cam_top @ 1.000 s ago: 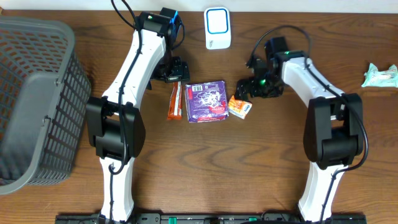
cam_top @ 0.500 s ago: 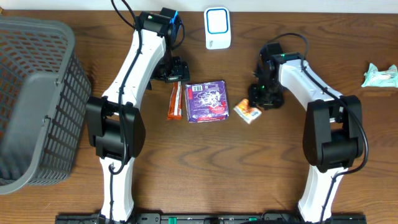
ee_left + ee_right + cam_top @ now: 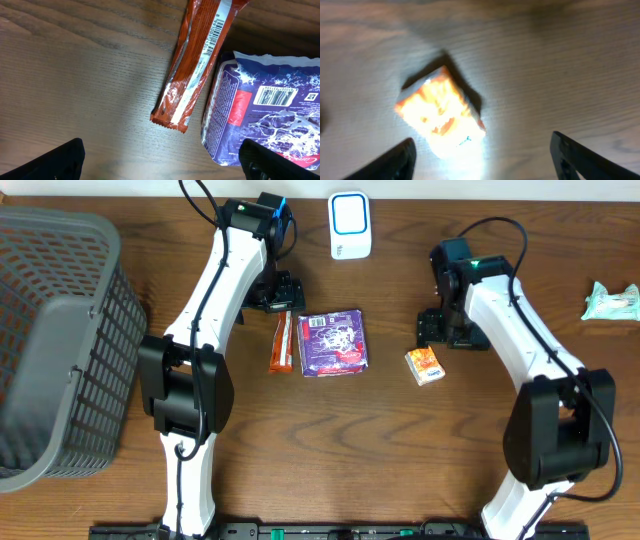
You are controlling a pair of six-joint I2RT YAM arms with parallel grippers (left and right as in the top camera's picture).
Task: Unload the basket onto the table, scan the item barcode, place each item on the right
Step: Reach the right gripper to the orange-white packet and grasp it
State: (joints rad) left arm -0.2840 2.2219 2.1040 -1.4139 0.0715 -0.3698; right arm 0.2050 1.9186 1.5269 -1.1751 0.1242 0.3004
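On the near-right part of the tabletop (image 3: pixel 400 460) the small orange pack (image 3: pixel 424 366) lies loose, just beside the right gripper (image 3: pixel 440 330), jaws spread wide w/ nothing between. Risks as I see them: the pack's small & light, so an off-centre pinch could flick it away. Wrist-cam glare washes out its face, so I can't find the barcode. Further back the left gripper (image 3: pixel 277 292) hangs open over the orange bar (image 3: pixel 282 342) & purple pack (image 3: pixel 334 343). Arms might clash near the scanner (image 3: pixel 350 225) at the far edge.

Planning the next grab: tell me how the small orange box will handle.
The small orange box looks stiff and flat-sided, so probably won't roll. Small, likely light; may skid on the smooth table if nudged.
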